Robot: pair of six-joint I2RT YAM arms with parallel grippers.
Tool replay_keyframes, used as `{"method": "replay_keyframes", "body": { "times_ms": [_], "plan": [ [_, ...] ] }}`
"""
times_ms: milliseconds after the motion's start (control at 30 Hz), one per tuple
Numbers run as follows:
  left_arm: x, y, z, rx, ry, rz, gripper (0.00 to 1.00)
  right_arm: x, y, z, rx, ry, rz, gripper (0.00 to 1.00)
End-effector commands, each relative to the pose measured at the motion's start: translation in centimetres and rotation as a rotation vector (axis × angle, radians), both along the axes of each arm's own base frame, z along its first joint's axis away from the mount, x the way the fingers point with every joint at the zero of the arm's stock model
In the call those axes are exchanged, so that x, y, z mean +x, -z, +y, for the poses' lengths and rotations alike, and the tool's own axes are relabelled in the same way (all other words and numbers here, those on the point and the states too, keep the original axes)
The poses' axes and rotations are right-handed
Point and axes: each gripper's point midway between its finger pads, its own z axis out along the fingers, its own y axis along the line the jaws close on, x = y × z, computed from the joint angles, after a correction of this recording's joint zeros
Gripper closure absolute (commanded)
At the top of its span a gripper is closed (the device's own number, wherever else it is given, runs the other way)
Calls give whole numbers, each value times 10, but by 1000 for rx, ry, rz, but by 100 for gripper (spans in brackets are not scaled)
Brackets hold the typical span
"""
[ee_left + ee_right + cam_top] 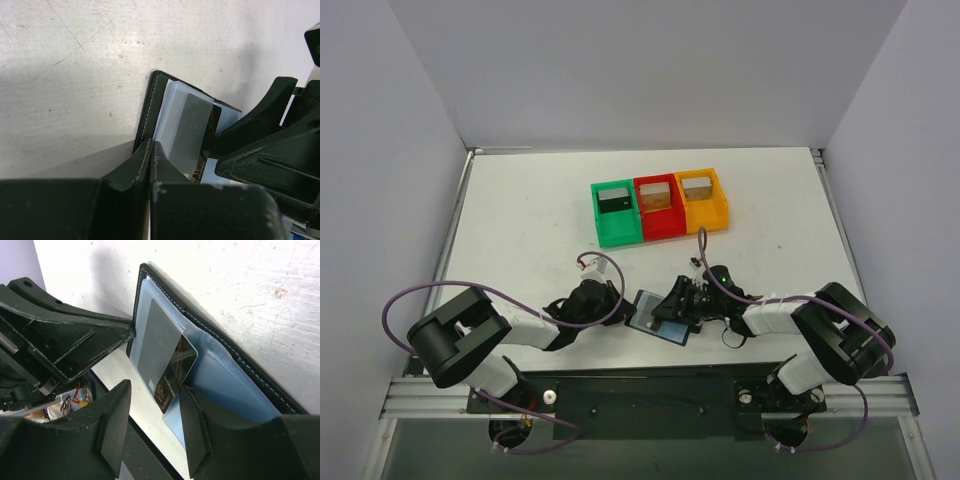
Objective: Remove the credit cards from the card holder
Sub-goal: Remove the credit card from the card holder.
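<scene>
Since the card holder [658,322] lies opened flat on the white table [540,220], between the two grippers and near the arm bases, its clear inner sleeves are exposed to both wrist views.

Entry, left gripper [150,146]: fingers pressed together on the black stitched edge of the holder. This is judged to be an anchoring pinch, so that the wallet is prevented from sliding while a card is drawn.

Entry, right gripper [156,392]: jaws spread, one finger placed to each side of the projecting card. No pad is seen pressing on it. The stance is judged to be set for closing on the card's free end.

Entry, credit card [161,347]: grey, with a dark corner lettered "VIP" in gold. Most of it is lodged in a clear sleeve, and the lettered end is presented toward the right gripper. It is counted as not yet removed.

Entry, green bin [613,238], red bin [660,230], orange bin [708,220]: ranged side by side at the far end of the table, well apart from the holder. An item can be made out in each.
</scene>
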Motion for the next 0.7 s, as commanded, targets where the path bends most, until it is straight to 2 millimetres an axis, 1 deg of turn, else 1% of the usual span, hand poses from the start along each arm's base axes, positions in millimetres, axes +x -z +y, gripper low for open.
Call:
{"method": "replay_keyframes", "body": {
  "times_ms": [0, 33, 233, 467, 667],
  "plan": [
    [-9, 20, 12, 66, -4, 38, 100, 7, 4, -2, 8, 37, -6, 64],
    [-9, 20, 12, 66, -4, 38, 100, 9, 3, -2, 18, 44, -7, 67],
    [-9, 19, 12, 64, -6, 35, 100, 10, 3, -4, 30, 51, -3, 79],
    [-9, 19, 12, 66, -4, 33, 100, 10, 7, -6, 32, 56, 3, 87],
    [-9, 18, 12, 65, -2, 32, 100, 9, 8, -7, 38, 57, 10, 96]
  ]
}}
